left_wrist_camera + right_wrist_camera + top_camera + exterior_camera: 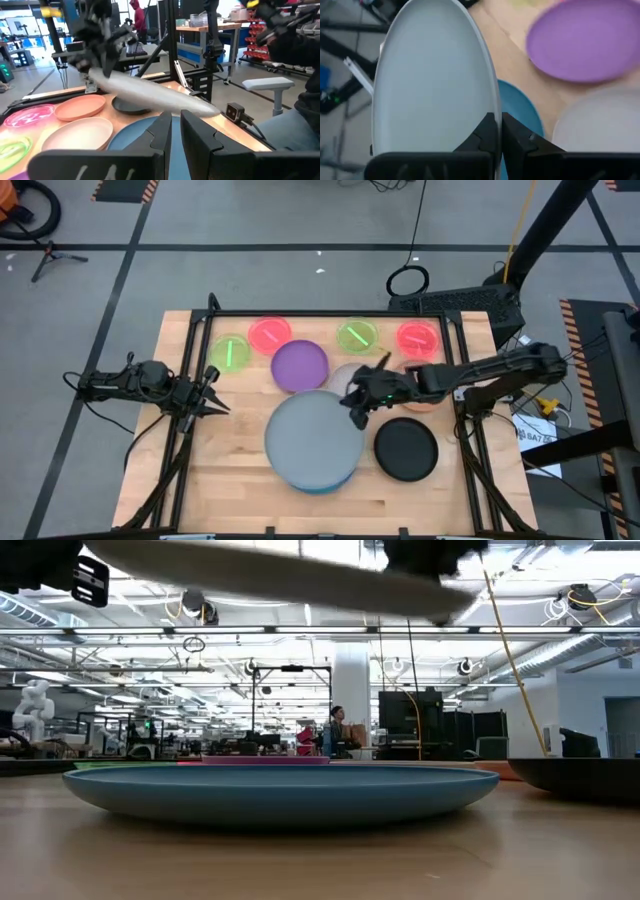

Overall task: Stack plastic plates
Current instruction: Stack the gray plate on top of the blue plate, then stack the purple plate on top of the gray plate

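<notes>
My right gripper (358, 408) is shut on the large grey plate (315, 438), which hangs tilted above the large blue plate (280, 790). The blue plate rests flat on the table, and only its near rim (325, 485) peeks out from under the grey one. Around them lie the purple plate (300, 365), a white plate (345, 375) partly hidden by my arm, the black plate (406, 448) and a tan-orange plate (80, 107). My left gripper (222, 395) waits slightly open at the table's left side. My right gripper pinches the grey plate's rim (492, 107) on its right side between the two fingers. The fingers come from the table's right, slanting down. The plate is lifted clear and tilted (280, 575) over the blue plate.
Two red-pink plates (268, 333) (418, 337) and two neon green plates (230, 352) (357, 335) lie along the table's far edge. Black frame rails run along the table's left and right sides. Bare wood shows along the near edge and at the near left.
</notes>
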### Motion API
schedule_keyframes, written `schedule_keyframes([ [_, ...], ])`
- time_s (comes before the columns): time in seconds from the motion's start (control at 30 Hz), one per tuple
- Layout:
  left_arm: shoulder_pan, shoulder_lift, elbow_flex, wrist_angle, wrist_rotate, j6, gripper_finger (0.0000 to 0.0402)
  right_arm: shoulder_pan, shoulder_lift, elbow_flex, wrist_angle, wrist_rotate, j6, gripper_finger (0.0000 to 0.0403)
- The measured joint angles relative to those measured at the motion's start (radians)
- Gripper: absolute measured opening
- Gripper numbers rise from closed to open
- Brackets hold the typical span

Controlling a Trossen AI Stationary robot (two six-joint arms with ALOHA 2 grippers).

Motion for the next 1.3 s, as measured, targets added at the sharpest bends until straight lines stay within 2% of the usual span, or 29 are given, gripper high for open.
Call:
schedule_keyframes([
  [0.17,0.000,0.000,0.000,0.000,0.000,0.007,0.0049,-0.001,-0.016,-0.233,0.232,0.005,0.164,0.0005],
  [0.3,0.000,0.000,0.000,0.000,0.000,0.010,0.0049,0.000,0.022,-0.303,0.308,0.003,0.227,0.0006],
  [0.7,0.000,0.000,0.000,-0.001,0.000,0.021,0.0049,0.000,0.096,-0.303,0.322,-0.002,0.259,0.0050],
  [1.1,0.000,0.000,0.000,0.005,-0.001,0.040,0.0049,0.000,0.096,-0.303,0.322,-0.014,0.311,0.0135],
  [1.3,0.000,0.000,0.000,0.066,-0.002,0.084,0.0049,0.001,0.096,-0.303,0.339,-0.029,0.327,0.0143],
])
